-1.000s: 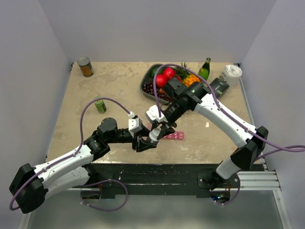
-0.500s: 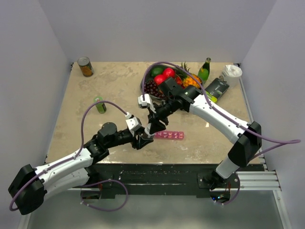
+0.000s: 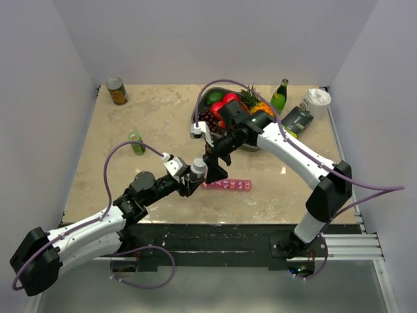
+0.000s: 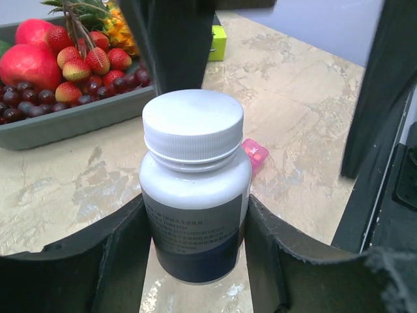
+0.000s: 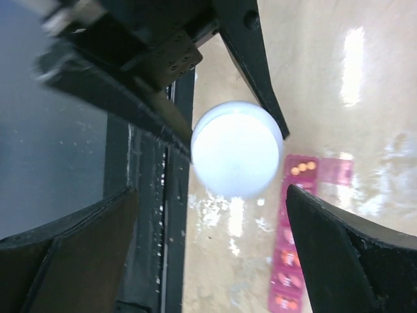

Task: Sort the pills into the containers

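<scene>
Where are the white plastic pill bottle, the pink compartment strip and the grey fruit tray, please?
White plastic pill bottle [image 4: 194, 189]: left wrist view, white body.
Pink plastic compartment strip [image 3: 229, 185]: top external view, its middle.
Grey fruit tray [image 4: 65, 122]: left wrist view, near wall.

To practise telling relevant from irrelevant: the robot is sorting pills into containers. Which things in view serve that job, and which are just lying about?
Job in hand: white pill bottle, pink pill organiser strip.

Lying about: fruit tray, tin can, green glass bottle, small green canister, dark packet.
</scene>
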### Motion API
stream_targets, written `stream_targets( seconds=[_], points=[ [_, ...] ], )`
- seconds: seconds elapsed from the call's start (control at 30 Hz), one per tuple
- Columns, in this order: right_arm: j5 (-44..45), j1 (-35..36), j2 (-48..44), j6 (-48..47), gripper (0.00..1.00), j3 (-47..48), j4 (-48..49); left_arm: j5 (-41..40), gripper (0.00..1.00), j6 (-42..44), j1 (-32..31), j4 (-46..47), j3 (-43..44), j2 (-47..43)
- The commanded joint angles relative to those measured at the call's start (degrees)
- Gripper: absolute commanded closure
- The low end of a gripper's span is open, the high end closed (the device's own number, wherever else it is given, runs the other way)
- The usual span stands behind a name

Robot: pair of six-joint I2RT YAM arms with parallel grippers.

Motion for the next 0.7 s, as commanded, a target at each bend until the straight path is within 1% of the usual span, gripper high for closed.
stream_targets(
  seconds=[0.0, 0.07, 0.17, 0.2, 0.23, 0.3, 0.37, 0.5, 0.57, 0.67],
  points=[
    [-3.4, -2.2, -6.1, -13.2, 0.01, 5.0, -9.1, 2.1, 1.00, 0.3, 0.3, 2.4, -0.1, -2.2],
    [-1.9, -2.6, -7.1, -14.9, 0.01, 4.8, -9.9, 4.9, 1.00, 0.4, 0.2, 1.5, 1.2, -2.5],
    [-0.4, -2.8, -9.6, -21.2, 0.01, 3.5, -12.1, 10.0, 1.00, 0.5, 0.3, 0.0, 2.7, -3.2],
    [-0.5, -3.0, -10.3, -28.0, 0.01, 2.9, -14.1, 11.4, 1.00, 0.6, 0.3, -0.4, 3.0, -3.5],
    [-2.1, -2.9, -11.8, -33.4, 0.01, 1.3, -16.4, 13.8, 1.00, 0.7, 0.3, -0.8, 3.3, -3.9],
    [-3.1, -3.2, -13.7, -44.6, 0.01, -1.3, -19.6, 15.9, 1.00, 1.2, 0.2, -2.1, 3.9, -4.5],
    [-4.3, -3.2, -14.5, -46.8, 0.01, -3.2, -20.5, 18.4, 1.00, 2.1, 0.3, -3.9, 4.3, -4.7],
    [-6.8, -3.2, -12.6, -51.9, 0.01, -0.9, -24.2, 22.2, 1.00, 1.7, 0.3, -4.3, 3.9, -4.6],
    [-8.0, -3.1, -11.3, -53.2, 0.01, -0.1, -26.4, 24.3, 1.00, 1.1, 0.3, -3.5, 3.6, -4.3],
    [-9.3, -2.6, -10.4, -53.5, 0.01, 0.2, -26.1, 26.4, 1.00, 0.7, 0.2, -2.6, 3.8, -3.2]
  ],
)
